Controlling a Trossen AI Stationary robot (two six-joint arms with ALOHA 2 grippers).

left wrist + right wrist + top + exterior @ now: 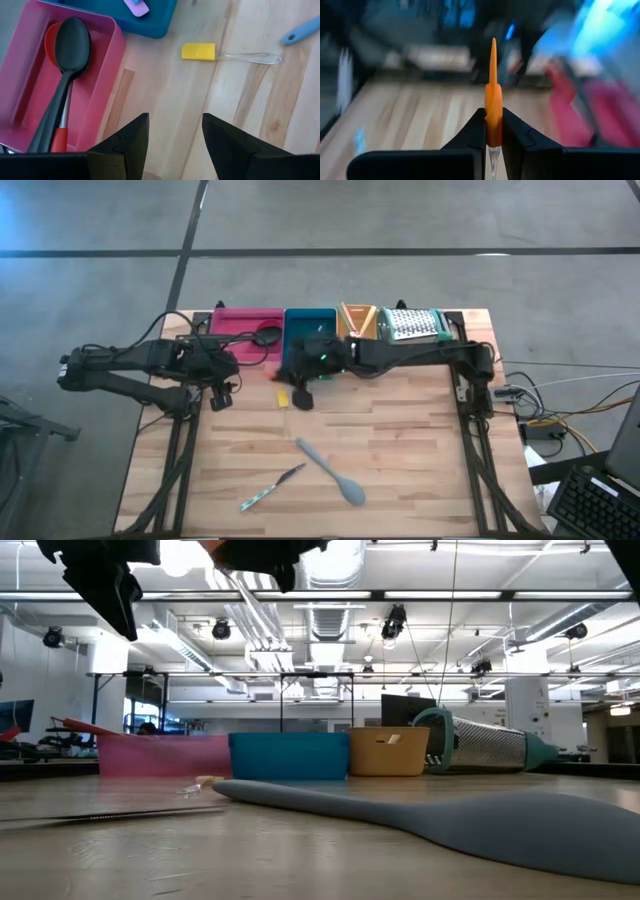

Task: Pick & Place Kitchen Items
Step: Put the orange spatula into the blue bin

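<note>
A: From above: right gripper (318,358) over the teal rectangular tray (309,326), presumably for a drop; left gripper (222,392) beside the pink rectangular tray (240,323). Grey spoon (331,472) well apart, unblocked.

B: Left wrist: fingers (131,137) spread, holding nothing; long black spoon (65,80) in pink tray ahead; yellow-headed spatula (225,54) beyond on wood.

A: Right wrist: clamped on slim orange-headed tool (493,95), upright between fingers.

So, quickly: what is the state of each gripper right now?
Left gripper: open, holding nothing, above the table beside the pink tray.
Right gripper: shut on a thin orange utensil.
</note>
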